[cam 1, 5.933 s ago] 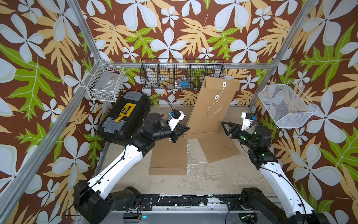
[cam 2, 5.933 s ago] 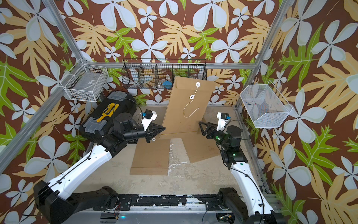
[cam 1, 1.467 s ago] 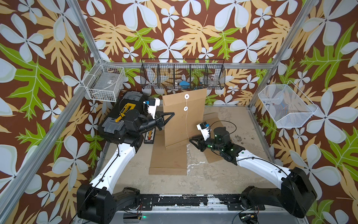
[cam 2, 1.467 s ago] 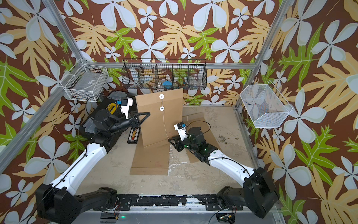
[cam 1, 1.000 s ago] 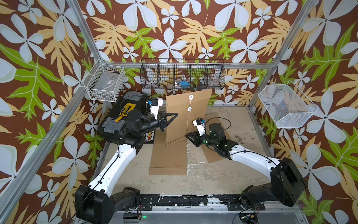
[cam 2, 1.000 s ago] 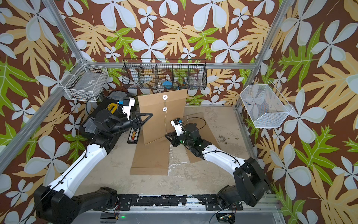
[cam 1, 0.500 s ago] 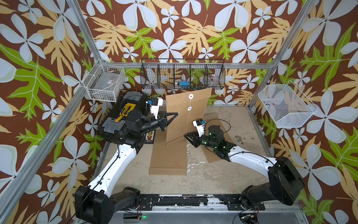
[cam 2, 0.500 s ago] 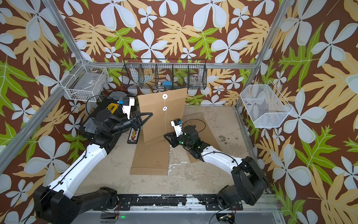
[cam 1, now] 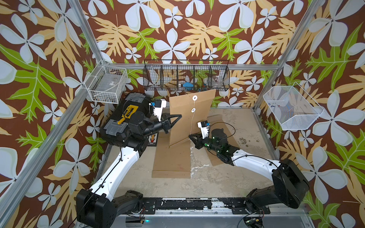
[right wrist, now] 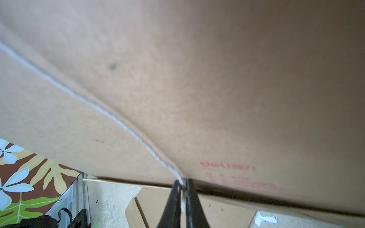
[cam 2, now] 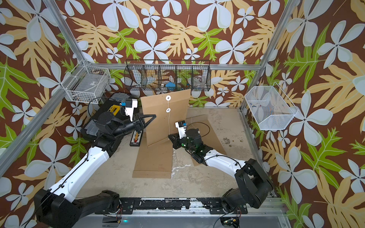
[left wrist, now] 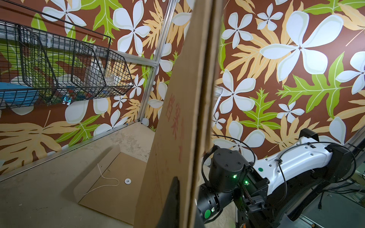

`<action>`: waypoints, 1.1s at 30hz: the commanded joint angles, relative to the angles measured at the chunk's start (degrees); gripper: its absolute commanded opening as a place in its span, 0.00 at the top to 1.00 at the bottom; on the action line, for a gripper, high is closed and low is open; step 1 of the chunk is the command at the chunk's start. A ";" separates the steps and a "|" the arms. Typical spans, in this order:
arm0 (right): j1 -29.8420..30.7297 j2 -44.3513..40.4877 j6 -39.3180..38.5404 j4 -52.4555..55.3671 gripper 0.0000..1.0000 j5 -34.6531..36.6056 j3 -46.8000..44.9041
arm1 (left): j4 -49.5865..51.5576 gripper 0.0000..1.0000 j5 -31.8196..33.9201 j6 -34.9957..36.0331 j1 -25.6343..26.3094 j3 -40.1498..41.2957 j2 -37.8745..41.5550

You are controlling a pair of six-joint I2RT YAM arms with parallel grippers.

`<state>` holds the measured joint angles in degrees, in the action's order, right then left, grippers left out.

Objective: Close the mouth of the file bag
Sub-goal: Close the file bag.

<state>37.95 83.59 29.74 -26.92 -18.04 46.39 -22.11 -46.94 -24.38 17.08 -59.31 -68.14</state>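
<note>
File bag [cam 1: 183, 120] is held upright in the air above the middle of the desk [cam 1: 217, 181], tilted a little, button side towards the camera in both top views. The flap looks folded down over the mouth. Upper disc [cam 1: 195, 97] sits on the flap and lower disc [cam 1: 193, 110] on the body just below it.

The string [cam 1: 192, 122] drops straight from the upper disc, past the lower one, to the bottom of the bag. We see no turn around either disc.

Left hand [cam 1: 175, 119] is clamped on the bag's side edge and keeps it upright. Right hand [right wrist: 182, 189] is closed, pinching the string's free end between its tips.

We judge the setup done, with bag steadied and string caught. All the winding around the discs is left to do.

A second bag [cam 1: 171, 158] lies flat under the held one.
</note>
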 commanded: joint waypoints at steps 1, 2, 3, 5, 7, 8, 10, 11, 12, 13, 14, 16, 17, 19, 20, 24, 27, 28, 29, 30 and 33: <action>0.03 -0.93 -0.01 -1.82 0.94 0.61 -0.41 | -1.00 1.00 0.27 -0.49 0.06 -0.03 0.36; 0.10 -1.07 -0.10 -1.61 0.94 0.94 -0.50 | -1.06 1.00 0.27 -0.55 0.10 -0.02 0.29; 0.10 -1.06 -0.05 -1.55 0.92 0.80 -0.50 | -1.16 1.00 0.36 -0.57 0.07 0.01 0.29; 0.10 -0.72 0.13 -1.44 0.87 0.51 -0.34 | -1.44 1.00 0.20 -0.88 0.08 -0.01 0.20; 0.17 -0.18 0.88 -1.43 0.84 0.78 -0.07 | -1.78 1.00 0.20 -1.28 0.10 0.06 0.11; 0.27 -0.02 1.19 -1.67 0.83 1.15 -0.07 | -1.95 1.00 0.19 -1.52 0.06 0.02 0.07; 0.61 0.41 1.92 -1.98 0.82 2.36 0.10 | -2.35 1.00 0.19 -1.98 0.38 0.22 0.11; 0.82 0.57 2.21 -2.15 0.82 3.01 0.15 | -2.47 1.00 0.37 -2.07 0.55 0.28 0.11; 1.08 0.64 2.45 -2.11 0.81 3.89 0.32 | -2.49 1.00 0.44 -2.07 0.84 0.32 0.12; 1.35 0.82 2.67 -2.00 0.81 4.64 0.53 | -2.50 1.00 0.42 -2.07 1.08 0.29 0.16; 1.50 0.90 2.85 -1.88 0.81 5.18 0.65 | -2.49 1.00 0.53 -2.13 1.11 0.41 0.20; 1.66 0.89 3.06 -2.20 0.82 5.88 0.56 | -2.50 1.00 0.54 -2.07 1.29 0.36 0.20; 1.68 0.91 3.22 -2.22 0.82 5.91 0.57 | -2.50 1.00 0.66 -2.07 1.36 0.42 0.20; 1.73 0.60 3.22 -2.23 0.86 6.25 0.50 | -2.38 1.00 0.75 -2.07 1.34 0.43 0.11; 1.68 0.33 3.22 -2.27 0.87 6.30 0.29 | -2.32 1.00 0.73 -2.07 1.31 0.52 0.12; 1.74 -1.46 2.37 -1.49 0.96 6.68 -0.46 | -1.55 1.00 1.48 -1.53 1.35 0.49 0.19; 2.38 -3.41 0.31 1.07 1.00 7.05 -0.86 | 0.77 1.00 2.73 -0.14 1.32 -0.08 0.20; 2.89 -4.05 -0.64 2.48 1.00 7.29 -0.86 | 2.16 1.00 3.38 0.67 1.30 -0.50 0.10; 3.44 -4.49 -1.79 3.71 1.00 7.30 -0.78 | 3.05 1.00 3.64 1.33 1.31 -0.87 -0.05; 4.35 -5.01 -3.07 5.38 1.00 7.51 -0.69 | 3.71 1.00 3.61 1.83 1.35 -1.03 -0.36; 7.68 -6.04 -6.40 9.38 1.00 8.18 -0.22 | 4.40 1.00 3.43 2.80 1.32 -1.08 -0.83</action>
<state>43.97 78.22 27.73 -21.82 -10.55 45.60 -18.90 -43.79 -23.70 18.39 -60.03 -68.66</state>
